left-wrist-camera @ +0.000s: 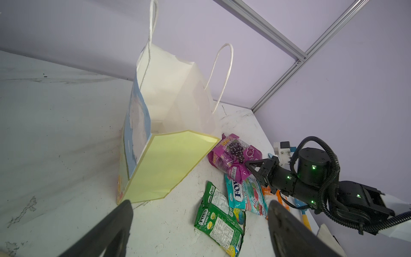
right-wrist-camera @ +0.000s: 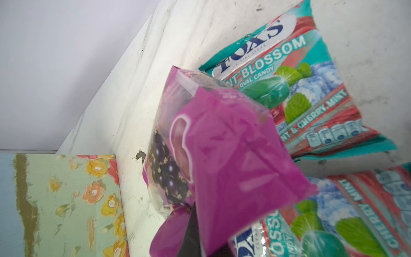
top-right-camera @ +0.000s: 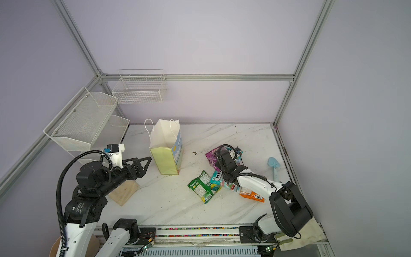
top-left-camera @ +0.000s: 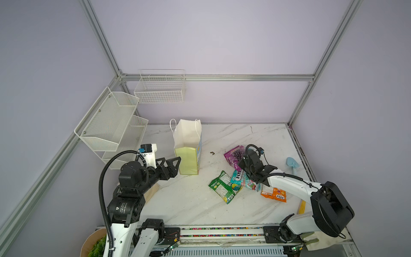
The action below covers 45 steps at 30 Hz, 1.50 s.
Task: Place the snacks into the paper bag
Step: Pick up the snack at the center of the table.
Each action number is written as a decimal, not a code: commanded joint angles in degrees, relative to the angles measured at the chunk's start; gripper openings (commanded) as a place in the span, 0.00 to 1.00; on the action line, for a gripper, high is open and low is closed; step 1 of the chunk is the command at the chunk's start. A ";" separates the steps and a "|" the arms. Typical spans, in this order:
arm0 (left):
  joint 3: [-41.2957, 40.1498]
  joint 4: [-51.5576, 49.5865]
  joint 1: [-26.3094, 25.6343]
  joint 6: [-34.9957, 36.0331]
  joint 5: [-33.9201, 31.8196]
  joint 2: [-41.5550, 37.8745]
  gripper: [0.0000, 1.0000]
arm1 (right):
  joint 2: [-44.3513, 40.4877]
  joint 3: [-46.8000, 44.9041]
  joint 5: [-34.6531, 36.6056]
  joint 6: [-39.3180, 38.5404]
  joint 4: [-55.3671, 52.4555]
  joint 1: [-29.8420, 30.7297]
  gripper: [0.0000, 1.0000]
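Purple packet (right-wrist-camera: 233,155) is pinched at one end in your right gripper (left-wrist-camera: 249,165), jaws closed tight on it, just beside the teal packets (right-wrist-camera: 289,89). Green packet (top-left-camera: 224,187) and orange packet (top-left-camera: 273,194) lie near on the table (top-left-camera: 189,207). Paper bag (top-left-camera: 186,160) stands upright, and your left gripper (top-left-camera: 171,160) hangs beside it, wide open, empty.

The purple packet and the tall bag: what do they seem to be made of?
The purple packet looks like thin plastic film: glossy, crinkled, with a see-through part showing. The bag looks like matte paper: crisp folded edges, a dull white inside, and it stands stiffly upright unaided.
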 commanded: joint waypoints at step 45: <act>19.92 4.66 -1.08 3.91 -13.41 30.71 0.67 | -16.50 -0.71 2.46 -11.85 -4.95 1.15 0.00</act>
